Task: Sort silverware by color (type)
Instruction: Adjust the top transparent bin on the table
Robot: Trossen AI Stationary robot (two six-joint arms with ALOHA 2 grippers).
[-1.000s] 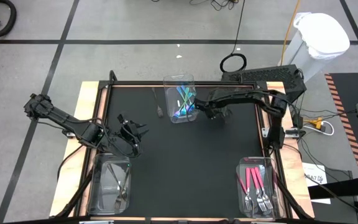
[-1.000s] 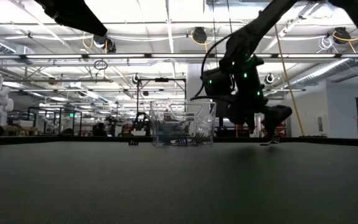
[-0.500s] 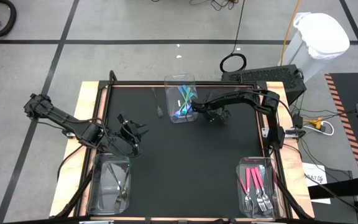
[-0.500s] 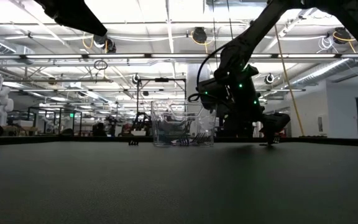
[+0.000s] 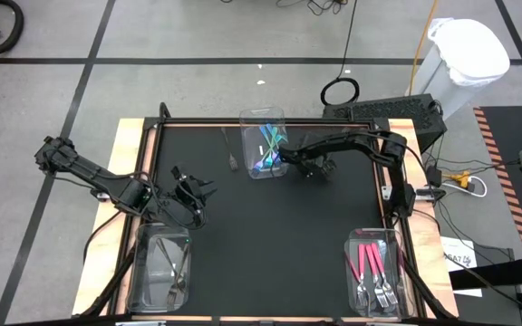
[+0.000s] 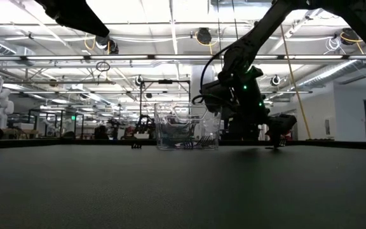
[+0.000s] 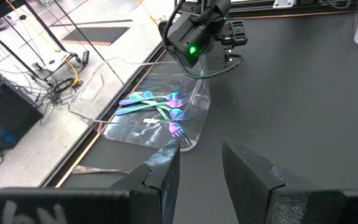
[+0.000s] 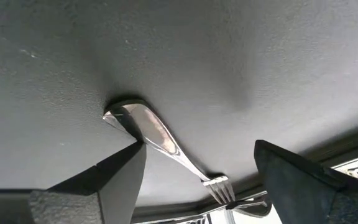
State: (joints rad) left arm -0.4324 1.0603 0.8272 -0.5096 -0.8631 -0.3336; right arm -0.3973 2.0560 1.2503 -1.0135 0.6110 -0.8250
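The table (image 5: 270, 226) is matte black with a pale wood rim. At top centre of the high view a clear bin (image 5: 263, 145) holds teal and blue utensils (image 5: 268, 149) with an iridescent sheen. At lower right another clear bin (image 5: 376, 272) shows pink handles (image 5: 367, 258) and silver heads. A grey-silver fork (image 8: 160, 140) lies on black. The arms are dark; one shows a green light (image 7: 192, 51).

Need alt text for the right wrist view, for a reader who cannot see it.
A silver fork lies flat on the black table, directly ahead of the right tool. The tool's two dark fingers are spread wide open, one on either side of the fork, with nothing held between them.
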